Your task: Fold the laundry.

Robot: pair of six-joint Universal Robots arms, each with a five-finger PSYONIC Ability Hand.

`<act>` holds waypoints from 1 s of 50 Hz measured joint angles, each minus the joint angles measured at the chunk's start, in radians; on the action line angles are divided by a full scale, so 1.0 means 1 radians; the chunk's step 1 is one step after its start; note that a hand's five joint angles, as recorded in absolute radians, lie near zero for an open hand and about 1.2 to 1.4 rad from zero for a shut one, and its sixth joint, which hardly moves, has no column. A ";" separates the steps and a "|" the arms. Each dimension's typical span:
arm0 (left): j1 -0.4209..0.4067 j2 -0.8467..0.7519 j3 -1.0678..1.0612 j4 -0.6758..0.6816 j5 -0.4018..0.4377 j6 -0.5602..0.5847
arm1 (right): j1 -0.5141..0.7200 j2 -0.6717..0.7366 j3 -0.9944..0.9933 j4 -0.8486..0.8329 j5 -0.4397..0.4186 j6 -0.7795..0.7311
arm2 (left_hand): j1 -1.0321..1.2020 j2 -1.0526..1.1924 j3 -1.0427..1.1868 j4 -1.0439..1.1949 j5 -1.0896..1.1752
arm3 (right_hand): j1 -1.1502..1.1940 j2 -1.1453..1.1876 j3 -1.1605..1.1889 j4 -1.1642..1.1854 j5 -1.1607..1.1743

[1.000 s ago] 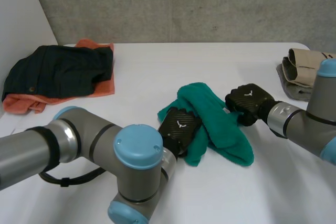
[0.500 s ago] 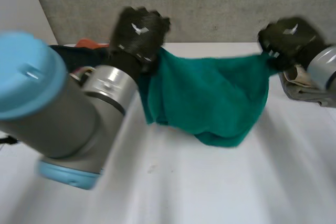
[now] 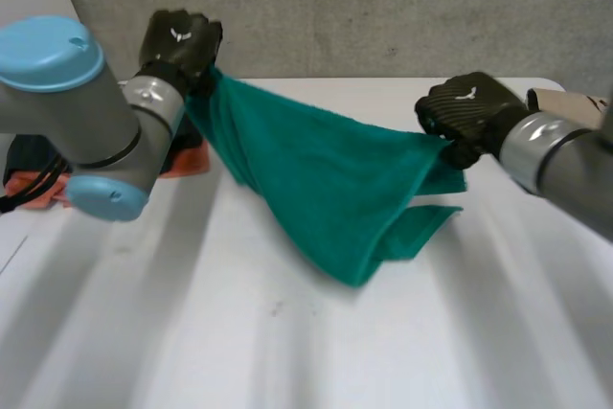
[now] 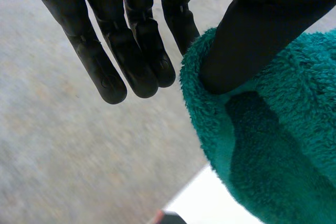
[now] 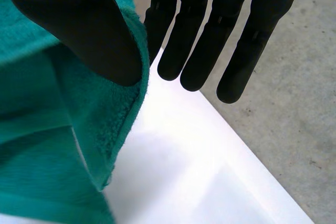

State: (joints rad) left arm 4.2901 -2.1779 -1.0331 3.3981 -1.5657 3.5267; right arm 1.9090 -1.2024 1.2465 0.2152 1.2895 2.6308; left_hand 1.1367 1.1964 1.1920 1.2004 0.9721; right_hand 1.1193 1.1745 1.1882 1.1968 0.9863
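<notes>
Both hands hold your teal towel up off the white tabletop, stretched between them. Your left hand is raised high at the far left and pinches one corner: in its wrist view the thumb presses into the towel's edge and the fingers are straight. Your right hand, lower, pinches the opposite end the same way, thumb on the pile, fingers straight alongside. The cloth sags to a point close above the tabletop; you cannot tell whether it touches. An orange cloth lies behind your left arm, and a beige garment lies past the right hand.
</notes>
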 measured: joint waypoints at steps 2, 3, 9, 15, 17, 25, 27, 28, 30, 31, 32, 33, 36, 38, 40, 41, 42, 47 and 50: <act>-0.001 -0.036 0.045 0.052 -0.008 -0.002 | 0.018 0.034 -0.005 -0.056 0.030 0.033 | 0.000 0.000 0.000 0.000 0.000 | 0.000 0.000 0.000 0.000 0.000; -0.002 -0.050 0.063 0.076 -0.013 -0.003 | 0.028 0.052 -0.007 -0.093 0.049 0.050 | 0.000 0.000 0.000 0.000 0.000 | 0.000 0.000 0.000 0.000 0.000; -0.011 -0.097 0.133 0.252 -0.094 -0.026 | 0.074 0.101 -0.001 -0.317 0.176 0.111 | 0.000 0.000 0.000 0.000 0.000 | 0.000 0.000 0.000 0.000 0.000; -0.016 -0.076 0.116 0.322 -0.154 -0.058 | 0.104 0.106 0.009 -0.390 0.219 0.113 | -0.581 -0.552 -0.541 -0.556 -0.504 | 0.000 0.000 0.000 0.000 0.000; -0.017 -0.065 0.095 0.311 -0.149 -0.063 | 0.116 0.110 0.012 -0.393 0.221 0.111 | -0.918 -0.913 -0.902 -0.911 -0.845 | 0.000 0.000 0.000 0.000 0.000; -0.028 -0.024 -0.058 0.201 -0.125 -0.069 | 0.146 0.136 0.018 -0.387 0.223 0.102 | -0.947 -0.990 -0.983 -0.998 -0.924 | 0.000 0.000 0.000 0.000 0.000; -0.034 0.010 -0.123 0.170 -0.134 -0.070 | 0.147 0.142 0.015 -0.384 0.224 0.095 | -0.947 -0.990 -0.983 -0.998 -0.924 | 0.000 0.000 0.000 0.000 0.000; -0.035 0.020 -0.141 0.161 -0.137 -0.070 | 0.147 0.143 0.014 -0.382 0.224 0.091 | -0.947 -0.990 -0.983 -0.998 -0.924 | 0.000 0.000 0.000 0.000 0.000; -0.040 0.058 -0.201 0.135 -0.147 -0.072 | 0.146 0.144 0.012 -0.377 0.225 0.079 | -0.946 -0.990 -0.983 -0.998 -0.924 | 0.000 0.000 0.000 0.001 0.000; -0.044 0.095 -0.258 0.112 -0.156 -0.073 | 0.145 0.143 0.011 -0.370 0.226 0.064 | -0.935 -0.984 -0.978 -0.991 -0.920 | 0.000 0.000 0.000 0.001 0.000; -0.047 0.124 -0.299 0.096 -0.162 -0.074 | 0.144 0.141 0.010 -0.365 0.227 0.052 | -0.921 -0.977 -0.972 -0.984 -0.920 | 0.000 0.000 0.000 0.001 0.000; -0.050 0.147 -0.332 0.082 -0.165 -0.075 | 0.144 0.138 0.010 -0.361 0.227 0.044 | -0.912 -0.972 -0.968 -0.978 -0.917 | 0.000 0.000 0.000 0.001 0.000; -0.073 0.245 -0.471 0.033 -0.174 -0.088 | 0.144 0.119 0.009 -0.342 0.229 0.008 | -0.835 -0.902 -0.903 -0.907 -0.852 | 0.000 0.000 0.000 0.001 0.000; -0.096 0.303 -0.556 0.004 -0.177 -0.110 | 0.145 0.103 0.009 -0.333 0.229 -0.008 | -0.816 -0.884 -0.881 -0.884 -0.830 | 0.000 0.000 0.000 0.001 0.000; -0.115 0.340 -0.616 -0.016 -0.179 -0.142 | 0.148 0.078 0.009 -0.326 0.228 -0.021 | -0.809 -0.874 -0.872 -0.873 -0.820 | 0.000 0.000 0.000 0.001 0.000; -0.131 0.363 -0.659 -0.030 -0.179 -0.178 | 0.151 0.057 0.008 -0.321 0.227 -0.027 | -0.809 -0.874 -0.872 -0.873 -0.820 | 0.000 0.000 0.000 0.001 0.000; -0.136 0.369 -0.671 -0.034 -0.179 -0.190 | 0.152 0.050 0.008 -0.320 0.227 -0.028 | -0.809 -0.874 -0.872 -0.873 -0.820 | 0.000 0.000 0.000 0.001 0.000; -0.169 0.399 -0.764 -0.077 -0.177 -0.407 | 0.176 -0.046 0.003 -0.305 0.220 -0.030 | -0.812 -0.876 -0.874 -0.875 -0.824 | 0.000 0.000 0.000 0.001 0.000; -0.172 0.379 -0.773 -0.095 -0.173 -0.555 | 0.199 -0.100 0.000 -0.300 0.216 -0.024 | -0.813 -0.877 -0.874 -0.880 -0.829 | 0.000 0.000 0.000 0.001 0.000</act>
State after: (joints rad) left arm 4.1184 -1.7989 -1.8062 3.3028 -1.7386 2.9720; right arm 2.1077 -1.3022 1.2467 -0.0844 1.5051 2.6066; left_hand 0.3241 0.3197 0.3178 0.3205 0.1433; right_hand 1.1193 1.1745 1.1883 1.1974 0.9863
